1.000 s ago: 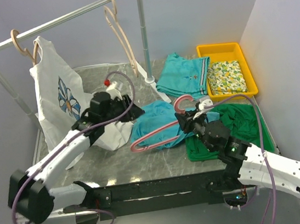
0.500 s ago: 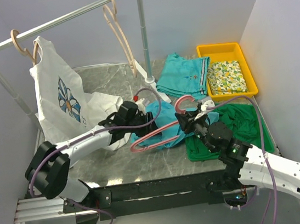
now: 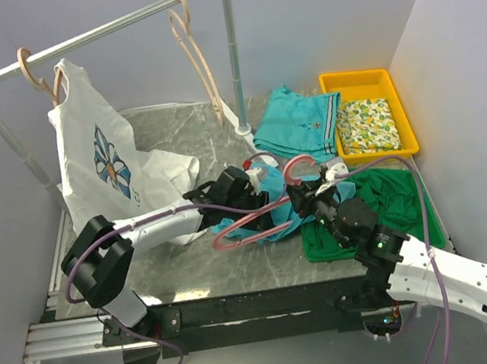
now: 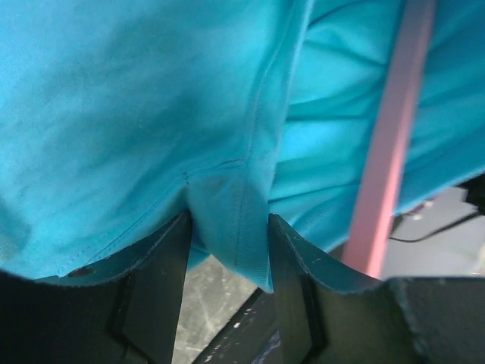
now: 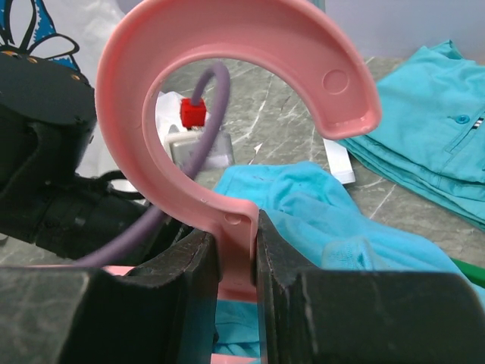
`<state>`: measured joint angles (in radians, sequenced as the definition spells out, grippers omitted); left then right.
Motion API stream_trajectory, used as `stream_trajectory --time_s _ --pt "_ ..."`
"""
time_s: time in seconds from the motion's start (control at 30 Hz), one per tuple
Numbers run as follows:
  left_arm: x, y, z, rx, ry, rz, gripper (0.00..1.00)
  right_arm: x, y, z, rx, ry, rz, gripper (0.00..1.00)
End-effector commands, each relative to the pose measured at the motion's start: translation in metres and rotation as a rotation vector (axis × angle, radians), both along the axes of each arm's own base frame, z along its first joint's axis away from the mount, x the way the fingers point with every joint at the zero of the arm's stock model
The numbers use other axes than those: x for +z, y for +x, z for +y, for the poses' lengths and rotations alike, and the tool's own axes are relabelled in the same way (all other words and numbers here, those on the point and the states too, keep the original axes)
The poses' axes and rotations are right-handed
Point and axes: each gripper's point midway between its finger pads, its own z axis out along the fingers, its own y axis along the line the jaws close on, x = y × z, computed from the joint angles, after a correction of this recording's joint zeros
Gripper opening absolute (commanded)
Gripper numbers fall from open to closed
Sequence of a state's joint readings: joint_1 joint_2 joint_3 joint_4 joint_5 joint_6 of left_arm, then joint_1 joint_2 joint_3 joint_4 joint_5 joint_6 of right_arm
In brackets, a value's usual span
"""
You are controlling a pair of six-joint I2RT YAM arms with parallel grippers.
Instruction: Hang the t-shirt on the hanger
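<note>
Left pincer (image 4: 227, 246) is closing on the turquoise cotton t-shirt (image 4: 114, 114) at a hem; right pincer (image 5: 236, 262) clamps the pink plastic hanger (image 5: 227, 30) (at its neck): ease the hem over it.

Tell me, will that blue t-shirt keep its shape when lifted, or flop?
Probably flop: the t-shirt lies rumpled, and a fold hangs limp inside the left hand. It looks thin, so likely light. It should drape over the hanger, not stay stiff.

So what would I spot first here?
The pink hanger, mid-table, with its neck squeezed in the right pincer. Beside it, the left pincer is closing on the bright blue t-shirt. A yellow tray glows at the back right.
</note>
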<state>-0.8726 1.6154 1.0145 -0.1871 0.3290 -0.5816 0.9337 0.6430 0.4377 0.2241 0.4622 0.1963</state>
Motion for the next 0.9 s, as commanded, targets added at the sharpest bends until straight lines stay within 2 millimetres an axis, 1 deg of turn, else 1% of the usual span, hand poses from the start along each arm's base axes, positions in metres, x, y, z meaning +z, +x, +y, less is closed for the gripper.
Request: stream_trajectory --time_s 0.0,0.03,0.07,0.13,0.17,0.2,0.33,0.37,0.43,0.47,0.53,0.57,0.63,0.67,0.73,0.8,0.83,0.87 --pt "-0.005 0.001 0.0 -0.035 0.09 -0.065 0.5 0.019 0.001 0.0 -0.008 0.051 -0.045 0.0" --pt "-0.008 -0.001 -0.001 -0.037 0.105 -0.067 0.46 0.019 0.001 0.0 -0.008 0.052 -0.046 0.0" --pt "-0.011 -0.002 -0.001 -0.038 0.119 -0.069 0.38 0.019 0.001 0.0 -0.008 0.052 -0.046 0.0" --pt "-0.013 0.0 0.0 -0.031 0.13 -0.071 0.29 0.02 0.0 -0.001 -0.01 0.054 -0.047 0.0" --pt "-0.012 0.001 0.001 -0.021 0.132 -0.073 0.15 0.021 0.001 -0.001 -0.013 0.055 -0.048 0.0" --pt "-0.012 0.003 0.003 -0.005 0.136 -0.08 0.1 0.021 0.001 -0.002 -0.018 0.055 -0.048 0.0" --pt "-0.004 0.011 0.01 0.052 0.128 -0.115 0.05 0.022 0.004 -0.008 -0.059 0.06 -0.04 0.0" --pt "-0.002 0.015 0.018 0.075 0.117 -0.115 0.04 0.02 0.007 -0.014 -0.098 0.057 -0.031 0.0" --pt "0.006 0.021 0.023 0.105 0.062 -0.109 0.01 0.023 0.011 -0.018 -0.135 0.062 -0.023 0.0" --pt "0.007 0.026 0.036 0.141 0.045 -0.098 0.01 0.023 0.012 -0.02 -0.152 0.063 -0.019 0.0" --pt "0.019 0.031 0.04 0.165 -0.019 -0.096 0.01 0.025 0.014 -0.026 -0.19 0.077 -0.021 0.0" --pt "0.025 0.035 0.049 0.192 -0.04 -0.104 0.01 0.027 0.014 -0.027 -0.196 0.086 -0.026 0.0" --pt "0.034 0.039 0.054 0.214 -0.077 -0.113 0.01 0.032 0.016 -0.031 -0.22 0.102 -0.032 0.0" --pt "0.04 0.041 0.061 0.229 -0.099 -0.116 0.01 0.033 0.017 -0.032 -0.231 0.104 -0.03 0.0" --pt "0.049 0.043 0.064 0.237 -0.139 -0.118 0.01 0.037 0.018 -0.033 -0.244 0.102 -0.039 0.0" --pt "0.058 0.043 0.071 0.243 -0.175 -0.12 0.01 0.037 0.021 -0.037 -0.276 0.098 -0.03 0.0" --pt "0.061 0.044 0.074 0.247 -0.18 -0.121 0.01 0.039 0.023 -0.044 -0.32 0.097 -0.029 0.0" --pt "0.065 0.043 0.078 0.248 -0.19 -0.129 0.01 0.037 0.024 -0.047 -0.342 0.088 -0.022 0.0"
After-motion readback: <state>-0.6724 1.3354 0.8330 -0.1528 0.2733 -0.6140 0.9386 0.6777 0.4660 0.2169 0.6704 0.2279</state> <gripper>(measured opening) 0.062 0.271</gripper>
